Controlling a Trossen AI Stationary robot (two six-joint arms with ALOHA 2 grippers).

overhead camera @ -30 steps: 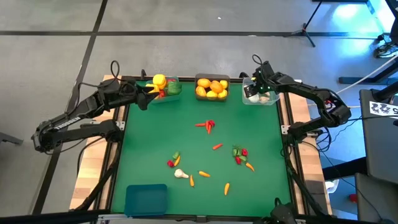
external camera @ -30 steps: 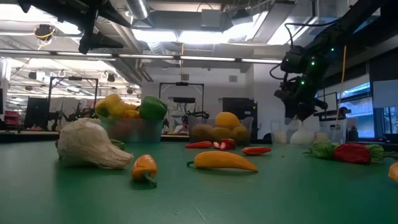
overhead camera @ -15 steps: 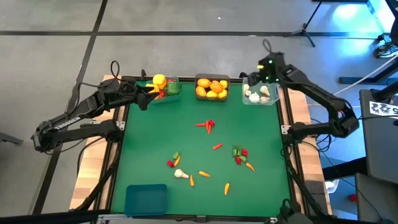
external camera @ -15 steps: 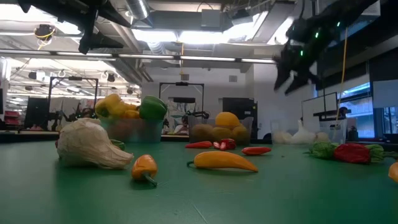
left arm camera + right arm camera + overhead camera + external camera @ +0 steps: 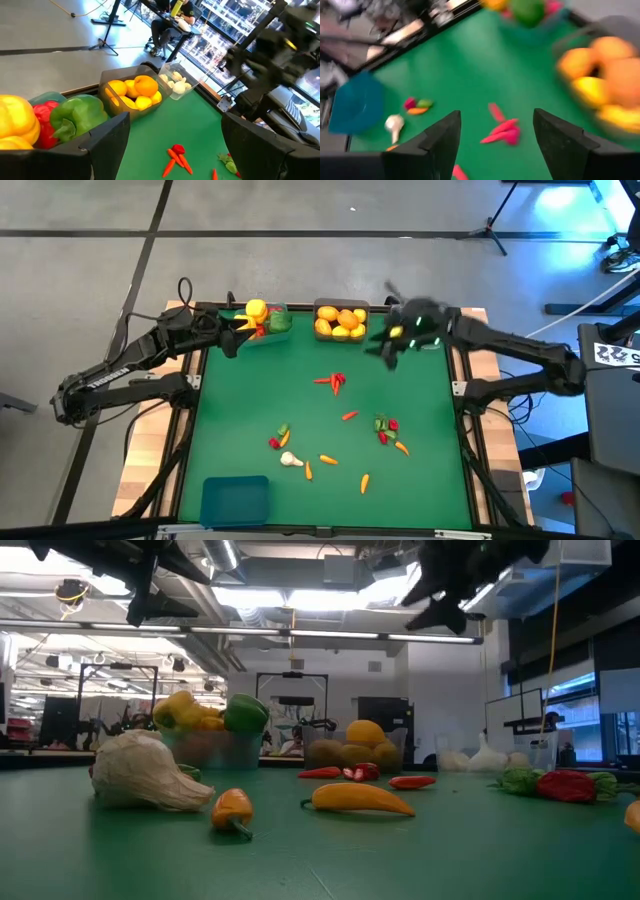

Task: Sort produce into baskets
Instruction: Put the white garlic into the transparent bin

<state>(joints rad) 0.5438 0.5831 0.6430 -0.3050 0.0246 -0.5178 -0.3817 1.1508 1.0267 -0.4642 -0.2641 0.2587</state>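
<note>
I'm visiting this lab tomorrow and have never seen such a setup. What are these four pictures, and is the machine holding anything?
It is a robot with two dark arms at a green table. One picture looks straight down, one looks level across the tabletop, and two come from cameras on the wrists. At the far edge stand a bin of peppers, a bin of oranges and lemons and a clear bin of garlic; an empty blue bin sits near the front. Chillies, small orange peppers and a garlic bulb lie loose. The left gripper waits by the peppers; the right gripper is over the table. Both are open and empty.
</note>
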